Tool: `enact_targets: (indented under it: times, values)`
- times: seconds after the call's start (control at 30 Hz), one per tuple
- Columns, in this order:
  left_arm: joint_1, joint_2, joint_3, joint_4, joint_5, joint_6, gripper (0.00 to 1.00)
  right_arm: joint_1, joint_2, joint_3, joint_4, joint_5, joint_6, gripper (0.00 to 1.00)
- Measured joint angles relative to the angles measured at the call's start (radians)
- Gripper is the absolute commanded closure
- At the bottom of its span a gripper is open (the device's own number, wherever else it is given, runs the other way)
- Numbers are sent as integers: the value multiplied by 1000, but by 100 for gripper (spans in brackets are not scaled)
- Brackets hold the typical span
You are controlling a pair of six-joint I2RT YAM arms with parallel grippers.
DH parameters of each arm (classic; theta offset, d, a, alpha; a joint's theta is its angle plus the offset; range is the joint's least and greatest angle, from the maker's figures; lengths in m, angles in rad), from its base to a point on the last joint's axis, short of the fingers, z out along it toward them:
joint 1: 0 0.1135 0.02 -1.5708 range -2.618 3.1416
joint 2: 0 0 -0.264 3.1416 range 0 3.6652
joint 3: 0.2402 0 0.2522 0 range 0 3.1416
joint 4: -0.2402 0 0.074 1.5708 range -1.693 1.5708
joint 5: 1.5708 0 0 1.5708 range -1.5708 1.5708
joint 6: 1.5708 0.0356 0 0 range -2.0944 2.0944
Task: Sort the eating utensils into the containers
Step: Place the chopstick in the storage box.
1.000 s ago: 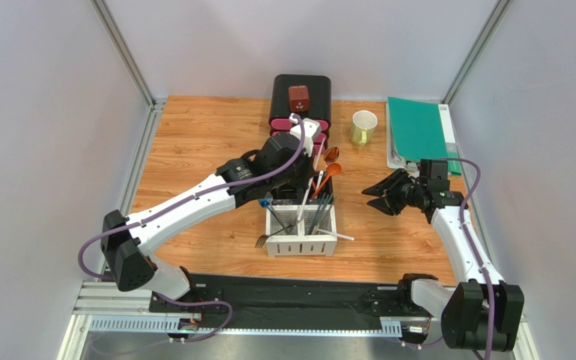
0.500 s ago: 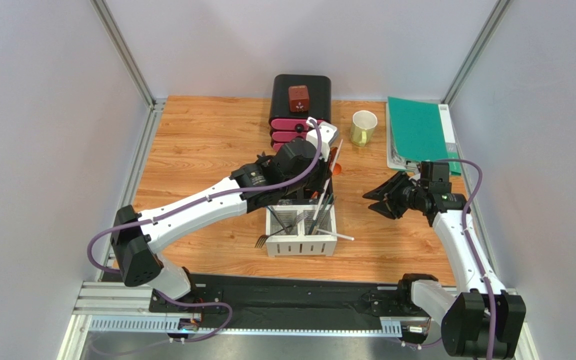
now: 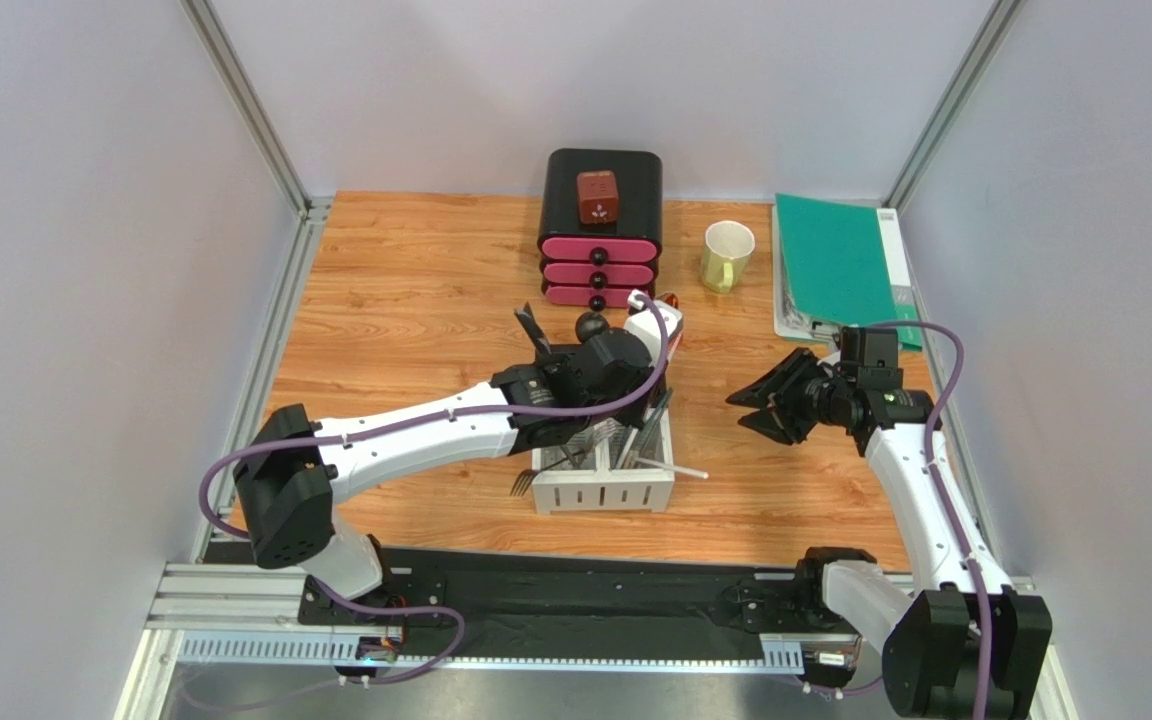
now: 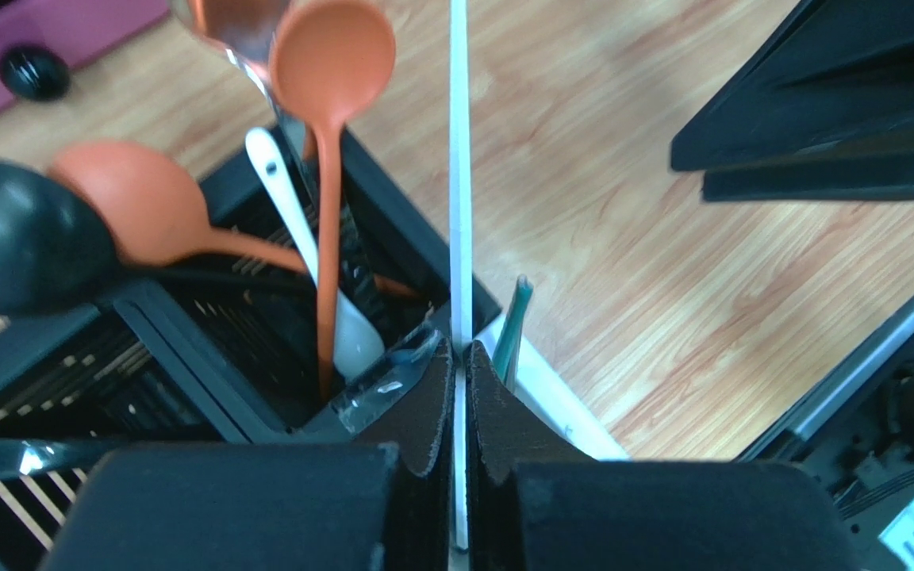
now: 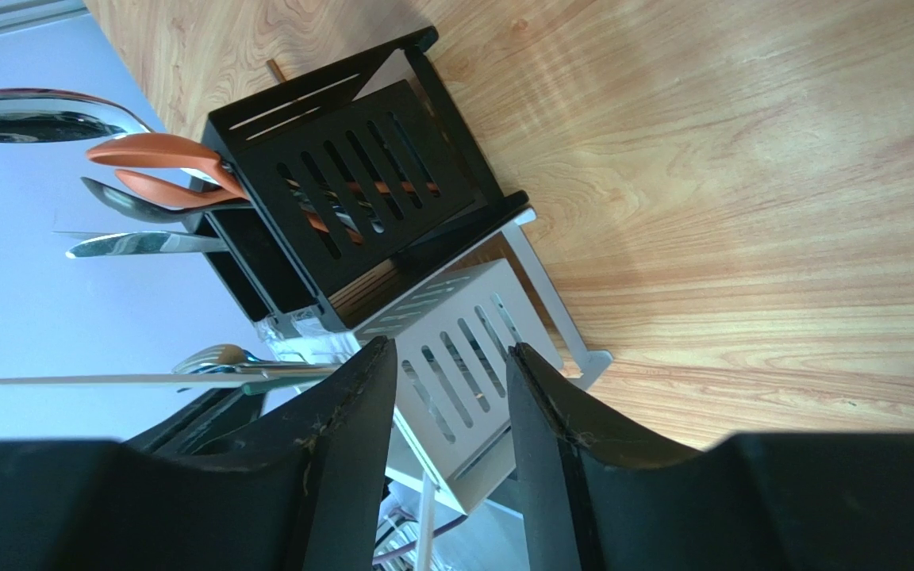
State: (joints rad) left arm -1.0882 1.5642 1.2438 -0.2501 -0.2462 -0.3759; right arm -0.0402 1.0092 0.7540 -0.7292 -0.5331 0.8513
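Where the left gripper (image 4: pixel 459 369) hangs over the caddy (image 3: pixel 597 491), its fingers are clenched on a thin white stick (image 4: pixel 459 179) that passes by the caddy's corner. Orange spoons (image 4: pixel 328 71), a white spoon (image 4: pixel 307 250) and a black spoon (image 4: pixel 15 250) lean from the caddy's black side. Right of the caddy, apart from it, the right gripper (image 3: pixel 743 407) is released, fingers spread, holding nothing.

top external: high, 6 o'clock, far | left wrist: close over caddy (image 4: pixel 408 244), downward | right wrist: 3 o'clock facing 9 | all share caddy
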Motion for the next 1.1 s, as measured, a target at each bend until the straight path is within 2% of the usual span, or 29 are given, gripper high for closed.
enact_targets:
  times: [0.23, 0.47, 0.6, 0.67, 0.8, 0.93, 1.1]
  values:
    - [-20, -23, -80, 2, -11, -15, 100, 0, 0, -14, -9, 2, -4, 55]
    - [-32, -46, -84, -8, -23, -22, 100, 0, 0, -20, -10, 2, -3, 55]
    - [-43, -55, -84, -23, -25, -23, 91, 0, 0, -21, -8, 2, -3, 55]
    - [-44, -61, -85, -26, -25, -23, 89, 0, 0, -21, -7, 2, -3, 55]
    - [-44, -84, -88, -44, -26, -27, 78, 0, 0, -21, -6, 2, -3, 55]
    - [-44, -133, -101, -66, -26, -35, 74, 0, 1, -26, 9, 0, -3, 55]
    - [-44, -177, -117, -69, -27, -38, 74, 0, 5, -39, 21, 0, 2, 55]
